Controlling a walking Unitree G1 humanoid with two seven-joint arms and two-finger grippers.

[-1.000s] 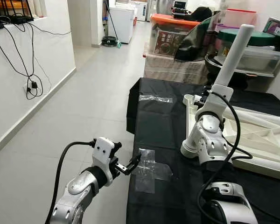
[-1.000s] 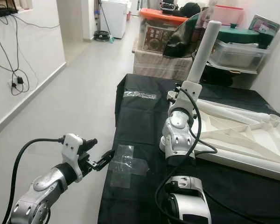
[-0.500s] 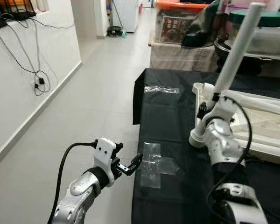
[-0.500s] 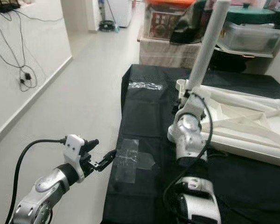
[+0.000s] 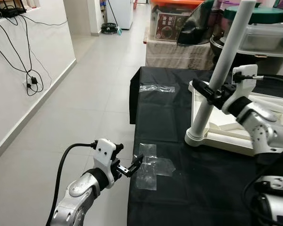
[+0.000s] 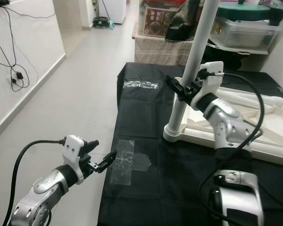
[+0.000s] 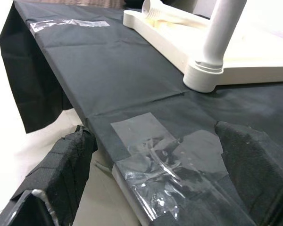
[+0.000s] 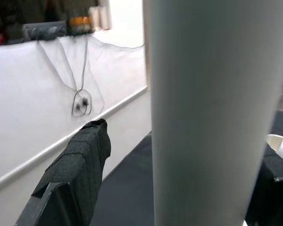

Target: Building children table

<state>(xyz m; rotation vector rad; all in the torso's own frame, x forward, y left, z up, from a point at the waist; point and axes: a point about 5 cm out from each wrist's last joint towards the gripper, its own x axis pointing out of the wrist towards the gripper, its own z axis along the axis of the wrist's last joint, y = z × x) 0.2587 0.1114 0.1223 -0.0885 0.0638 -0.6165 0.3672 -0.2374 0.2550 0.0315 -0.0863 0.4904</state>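
I take the white table leg (image 5: 220, 75) as my landmark: it stands nearly upright, leaning slightly, its round foot seated in the near corner socket of the upturned white tabletop (image 5: 236, 136), which lies underside-up on the black cloth (image 5: 170, 117) covering the work surface. My right gripper (image 5: 210, 92) reaches in from the tabletop side and meets the leg about midway up; I see one black finger (image 8: 75, 165) on each side of the leg in the right wrist view, so the gripper is open around the leg. A second leg (image 6: 254, 101) lies flat on the tabletop beyond the standing one. Toward me from the leg's foot, a crumpled patch of clear tape (image 5: 151, 169) sticks to the cloth at its near edge. My left gripper (image 5: 134, 165) hovers just off that edge beside the tape, its fingers (image 7: 61, 165) spread apart and holding nothing. A second strip of clear tape (image 5: 156, 88) lies on the cloth farther off. Storage boxes (image 5: 179, 28) stand behind the leg.
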